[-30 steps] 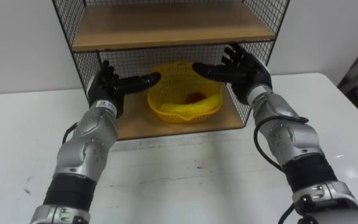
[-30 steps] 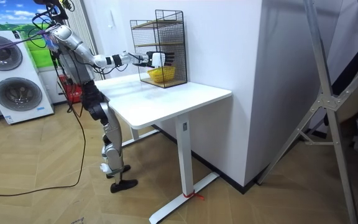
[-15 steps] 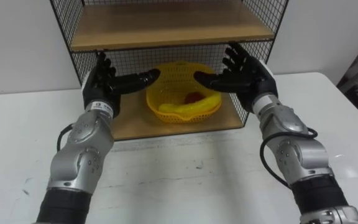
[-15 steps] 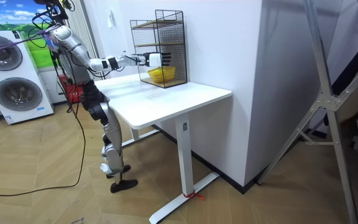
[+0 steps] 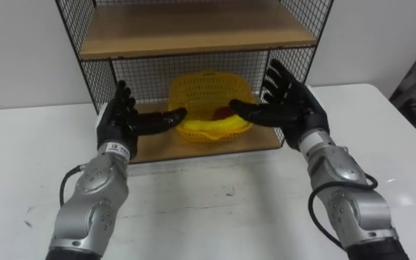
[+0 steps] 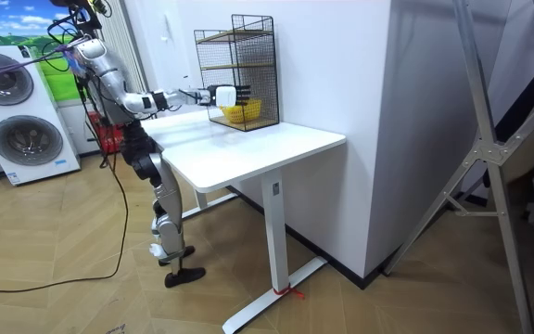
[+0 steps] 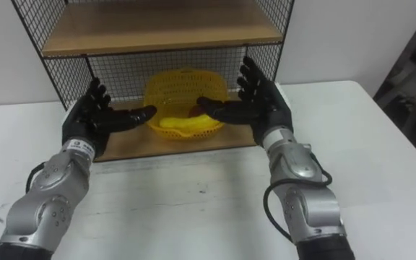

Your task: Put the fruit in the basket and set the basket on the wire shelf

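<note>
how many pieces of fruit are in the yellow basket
2: a banana lying along the front of the basket, and a red fruit behind it. More may be hidden below the rim.

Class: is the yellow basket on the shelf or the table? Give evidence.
On the shelf: the yellow basket rests on the wire shelf's lower board, fruit inside; left hand and right hand open.

White table [image 5: 193, 209] under a wire shelf [image 5: 186, 32], yellow basket [image 5: 208, 88] on its lower wooden board [image 5: 193, 145]
</note>
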